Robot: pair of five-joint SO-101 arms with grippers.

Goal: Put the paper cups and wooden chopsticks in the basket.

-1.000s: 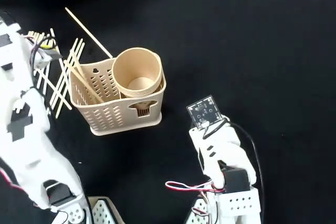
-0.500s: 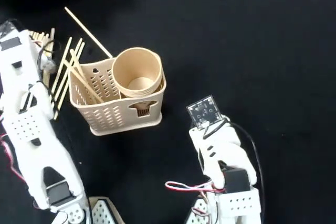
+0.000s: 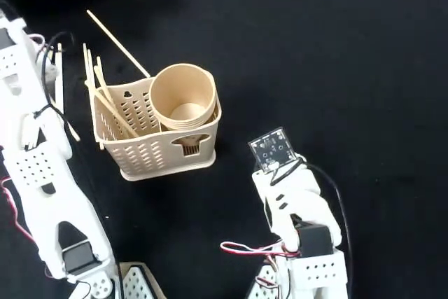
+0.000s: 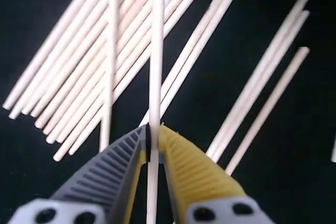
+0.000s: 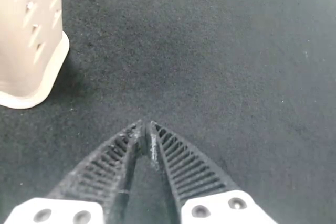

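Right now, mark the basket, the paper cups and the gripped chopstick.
basket [image 3: 150, 153]: high view, front wall.
paper cups [image 3: 187, 112]: high view, inner bottom.
gripped chopstick [image 4: 156, 51]: left wrist view, bare shaft.

The basket [image 3: 157, 150] was coloured beige and patterned with slots; the paper cups [image 3: 183, 96] were coloured tan, the chopsticks [image 4: 94, 51] pale wood, the table [image 3: 336, 68] black. The left gripper [image 4: 152, 128] was ribbed in grey and yellow, the right gripper [image 5: 145, 127] in black.

cups [image 3: 183, 96]: tan paper, nested upright in basket | basket [image 3: 150, 152]: beige, slotted, upright on desk [image 3: 315, 68] | chopsticks [image 3: 117, 44]: some leaning inside, others loose beside
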